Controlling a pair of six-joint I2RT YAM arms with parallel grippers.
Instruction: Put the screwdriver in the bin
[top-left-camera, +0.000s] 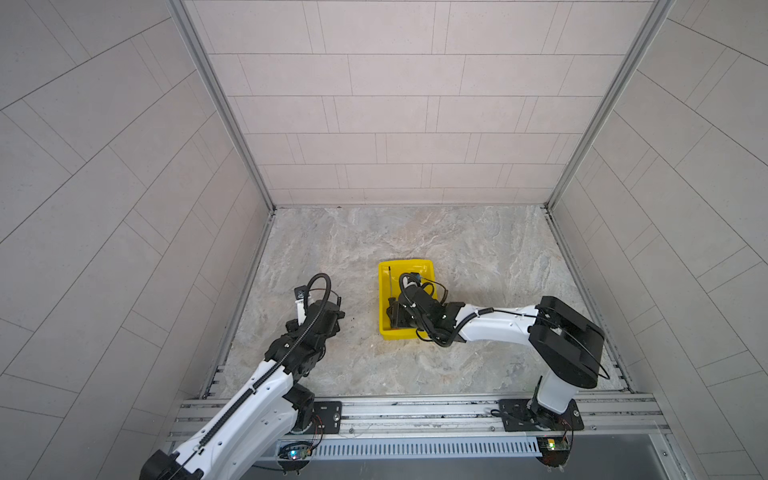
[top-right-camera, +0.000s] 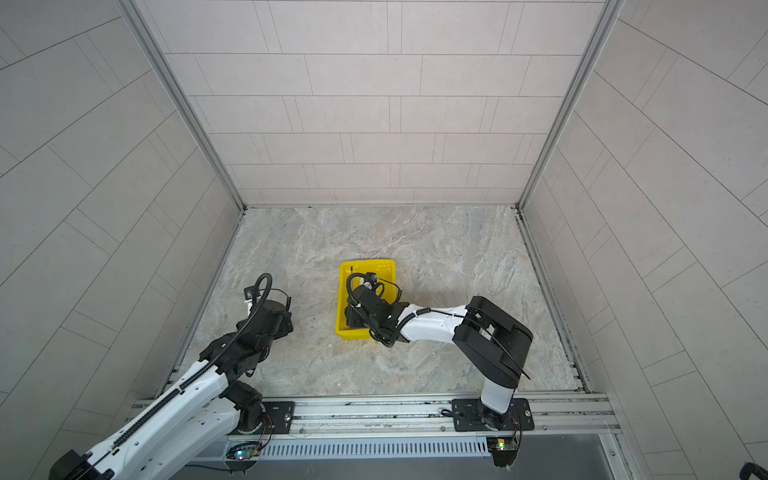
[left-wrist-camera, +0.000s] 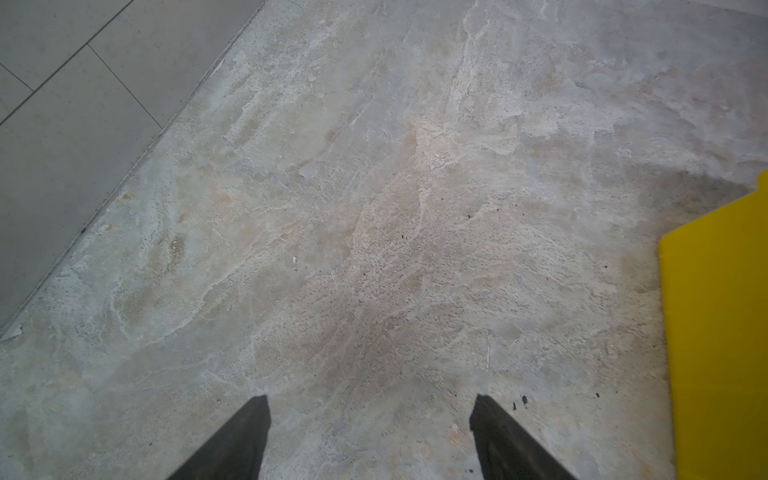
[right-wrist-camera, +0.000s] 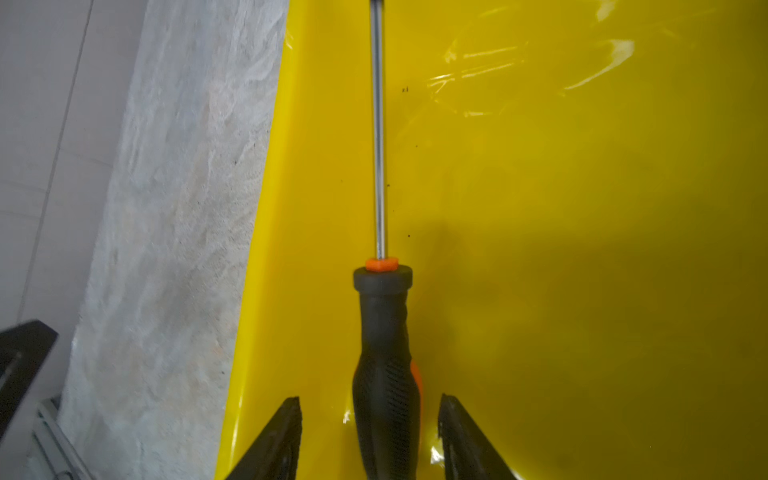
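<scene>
1. The screwdriver (right-wrist-camera: 384, 365) lies flat inside the bin (right-wrist-camera: 582, 249), along the wall that faces the left arm. Its shaft points toward the tabletop's (top-left-camera: 457, 249) far edge.
2. The right hand (right-wrist-camera: 370, 399) is open and low over the bin. One finger stands on each side of the black and orange handle, with a gap on both sides.
3. The bin sits near the middle of the tabletop.
4. The left hand (left-wrist-camera: 370, 399) is open and empty, over bare tabletop between the bin and the left edge.

Pale tiled walls (top-left-camera: 395, 104) on three sides; mottled grey stone-look floor (top-left-camera: 374, 232); aluminium rail (top-left-camera: 415, 409) along front.
</scene>
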